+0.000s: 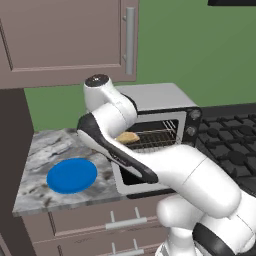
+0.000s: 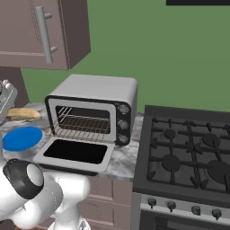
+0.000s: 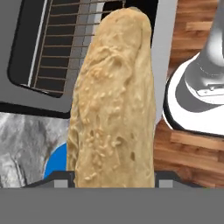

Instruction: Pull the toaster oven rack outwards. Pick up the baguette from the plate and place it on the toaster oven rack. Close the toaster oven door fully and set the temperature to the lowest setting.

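Note:
My gripper [image 3: 113,182] is shut on the baguette [image 3: 113,100], a tan seeded bread stick that runs up the middle of the hand view. It hangs in the air in front of the toaster oven [image 2: 103,90], to the right of the blue plate [image 2: 21,138], which is bare. The toaster oven door [image 2: 76,152] lies folded down flat. The wire toaster oven rack [image 2: 83,123] sits in the dark cavity with its front edge out past the opening. From the left, the baguette [image 1: 128,137] peeks out behind my arm, in front of the rack [image 1: 157,136].
Three dark knobs [image 2: 122,123] run down the oven's right side. A black stove [image 2: 188,152] adjoins the marble counter [image 1: 45,150] on the right. A wall cabinet with a bar handle [image 2: 45,33] hangs above the counter's left part.

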